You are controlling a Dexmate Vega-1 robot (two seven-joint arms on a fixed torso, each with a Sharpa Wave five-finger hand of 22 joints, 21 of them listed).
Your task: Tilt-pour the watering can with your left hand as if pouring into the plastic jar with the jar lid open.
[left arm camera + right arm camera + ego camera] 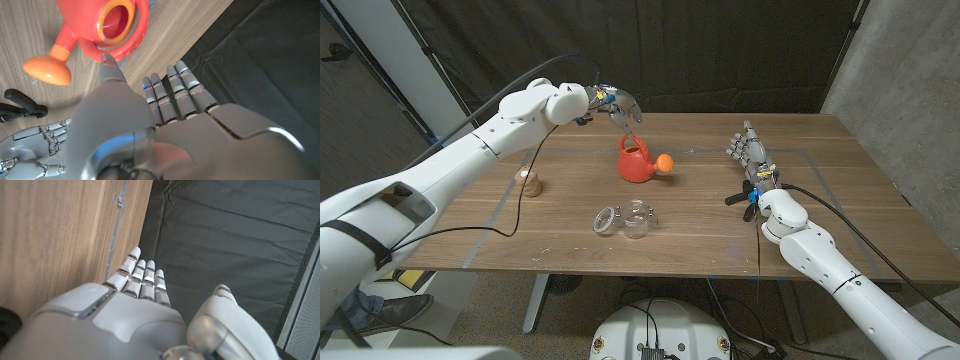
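Note:
A red watering can point(638, 161) with an orange spout head point(665, 162) stands upright on the table's middle. My left hand point(622, 106) hovers just above and behind it, fingers apart, holding nothing. The left wrist view looks down past that hand point(165, 115) onto the can point(112, 27) and its open orange-rimmed mouth. A clear plastic jar point(637, 218) stands nearer the front, its lid point(606, 219) swung open to its left. My right hand point(750, 152) stands at the table's right side with fingers straight and apart, empty; the right wrist view shows those fingers point(142, 277).
A small brownish object point(530, 181) sits on the table's left part. A black clamp point(745, 196) lies by my right wrist. Tape lines mark a rectangle on the wooden table point(860, 230). Dark curtains hang behind.

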